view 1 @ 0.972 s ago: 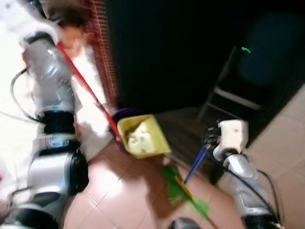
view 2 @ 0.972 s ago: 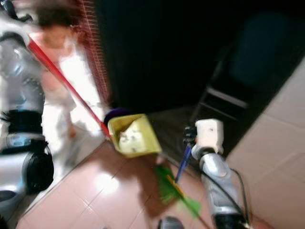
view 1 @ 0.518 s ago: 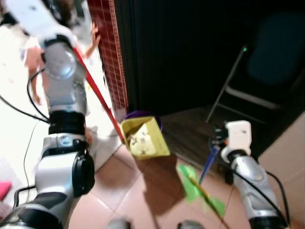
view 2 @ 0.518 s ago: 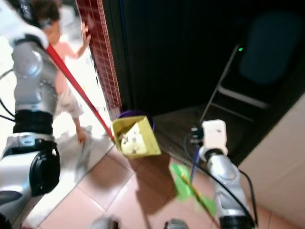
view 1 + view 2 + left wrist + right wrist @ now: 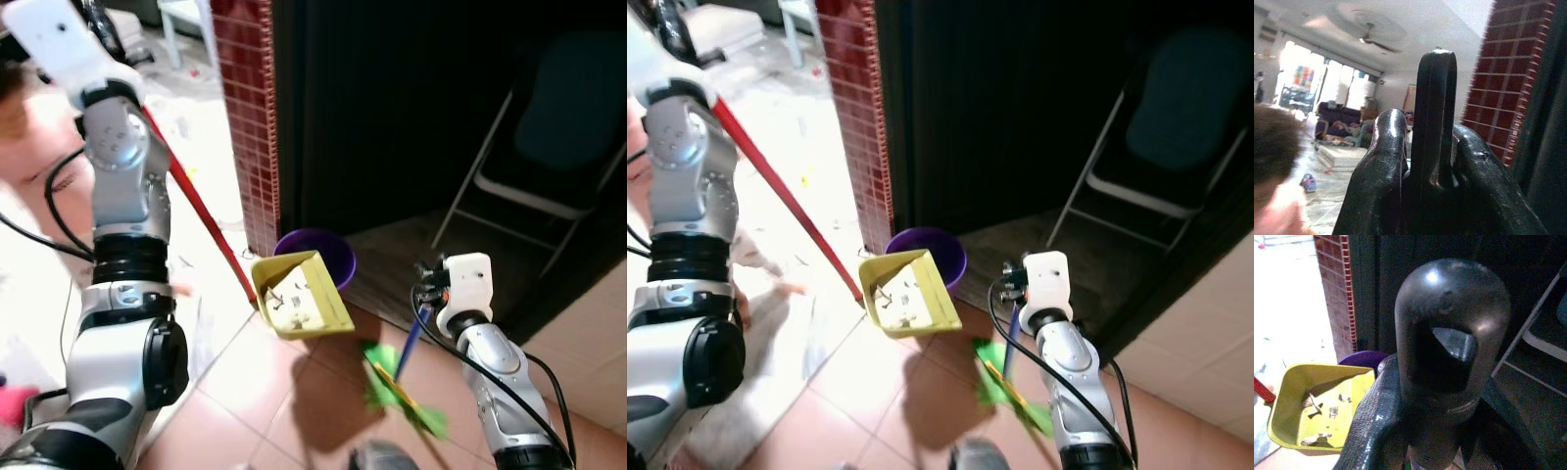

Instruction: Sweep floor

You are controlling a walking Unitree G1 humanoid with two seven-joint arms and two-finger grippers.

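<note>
the yellow dustpan (image 5: 301, 299) sits mid-frame, raised on its long red handle (image 5: 196, 206), which runs up to the left arm in the upper left; scraps of debris lie inside it, and it hangs just in front of a purple bin (image 5: 323, 253) by the red brick pillar (image 5: 250, 117). the left gripper (image 5: 1425, 161) is clenched around the handle's black end. the right gripper (image 5: 1449, 396) grasps the black cap of the blue-handled green broom (image 5: 400, 387), lower right, bristles on the tiled floor (image 5: 255, 401). a folding chair (image 5: 544, 157) stands upper right.
</note>
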